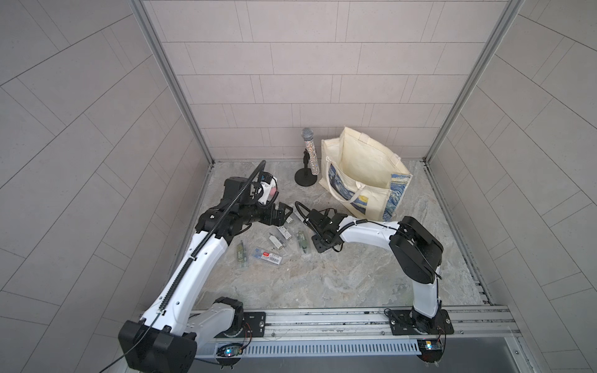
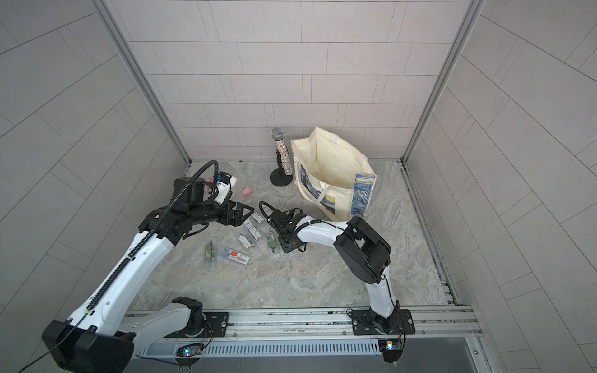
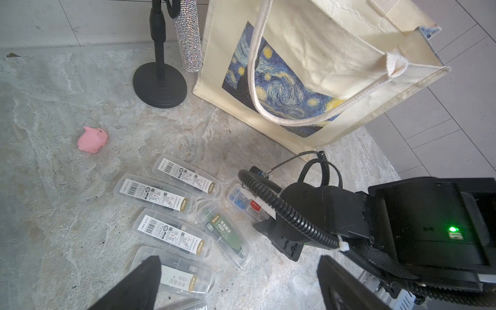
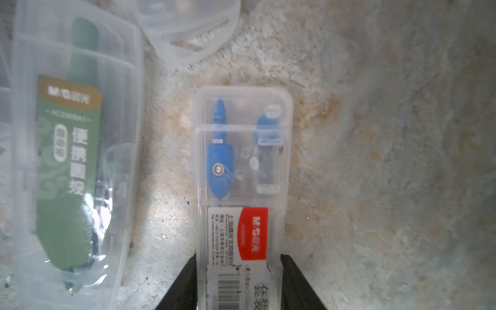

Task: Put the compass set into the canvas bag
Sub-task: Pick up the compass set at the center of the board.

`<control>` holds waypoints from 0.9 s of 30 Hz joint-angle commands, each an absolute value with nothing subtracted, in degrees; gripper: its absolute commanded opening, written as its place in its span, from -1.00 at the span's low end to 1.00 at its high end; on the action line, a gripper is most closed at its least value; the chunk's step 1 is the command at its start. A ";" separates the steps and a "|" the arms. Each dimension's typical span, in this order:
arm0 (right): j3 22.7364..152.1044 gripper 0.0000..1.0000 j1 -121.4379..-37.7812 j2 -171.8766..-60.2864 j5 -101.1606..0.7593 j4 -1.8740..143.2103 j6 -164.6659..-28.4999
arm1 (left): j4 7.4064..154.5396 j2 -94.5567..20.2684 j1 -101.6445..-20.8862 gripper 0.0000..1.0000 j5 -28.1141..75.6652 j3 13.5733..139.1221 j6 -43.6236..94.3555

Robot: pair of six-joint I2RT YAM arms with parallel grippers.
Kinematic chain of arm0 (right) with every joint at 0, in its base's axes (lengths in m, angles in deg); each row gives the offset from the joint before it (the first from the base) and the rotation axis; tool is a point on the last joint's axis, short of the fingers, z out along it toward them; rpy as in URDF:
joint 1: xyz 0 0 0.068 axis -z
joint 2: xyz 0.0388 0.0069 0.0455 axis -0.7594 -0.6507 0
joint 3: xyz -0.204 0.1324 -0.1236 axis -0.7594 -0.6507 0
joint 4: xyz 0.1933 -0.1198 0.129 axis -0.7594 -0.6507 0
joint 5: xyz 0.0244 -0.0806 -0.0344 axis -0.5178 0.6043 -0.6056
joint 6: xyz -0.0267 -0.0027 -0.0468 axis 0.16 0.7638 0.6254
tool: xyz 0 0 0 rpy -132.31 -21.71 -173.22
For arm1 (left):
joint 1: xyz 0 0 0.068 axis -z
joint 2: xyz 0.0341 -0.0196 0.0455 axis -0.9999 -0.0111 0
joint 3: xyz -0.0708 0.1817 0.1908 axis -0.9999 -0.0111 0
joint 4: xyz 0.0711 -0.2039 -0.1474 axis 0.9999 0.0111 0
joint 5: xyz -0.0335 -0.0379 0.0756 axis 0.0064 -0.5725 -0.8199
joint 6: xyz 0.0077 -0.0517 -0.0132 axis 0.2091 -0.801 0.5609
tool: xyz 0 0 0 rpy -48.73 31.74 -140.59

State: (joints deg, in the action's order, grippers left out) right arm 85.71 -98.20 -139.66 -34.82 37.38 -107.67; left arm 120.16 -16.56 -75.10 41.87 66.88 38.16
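The canvas bag [image 1: 361, 168] [image 2: 329, 168] [image 3: 322, 53] stands open at the back right, cream with a blue-and-yellow starry print. A clear compass set [image 4: 243, 174] [image 3: 243, 200] with a blue compass and a red label lies flat on the marble table. My right gripper [image 4: 239, 268] [image 1: 319, 242] points down at it, its fingers pressed against both long sides of the case. My left gripper [image 3: 239, 268] [image 1: 284, 214] hangs open above the other cases, holding nothing.
Several more clear compass cases lie left of the held one, among them a green-labelled one [image 4: 72, 161] [image 1: 242, 255] and a red-labelled one [image 1: 270, 256]. A glittery microphone on a black stand [image 1: 309, 155] stands just left of the bag. A pink toy pig [image 3: 92, 139] [image 2: 247, 191] sits at the back left.
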 commanded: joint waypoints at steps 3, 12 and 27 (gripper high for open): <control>83.88 -0.21 -98.32 -137.49 -33.96 35.72 -106.74 | 120.67 -16.13 -75.40 0.94 41.80 66.35 38.72; 83.44 -0.43 -98.36 -132.20 -33.07 34.17 -104.97 | 120.58 -15.96 -75.40 0.93 41.10 66.25 38.65; 93.16 -1.00 -98.28 -114.49 -28.62 23.00 -97.54 | 120.40 -15.78 -75.39 0.93 40.97 66.52 38.20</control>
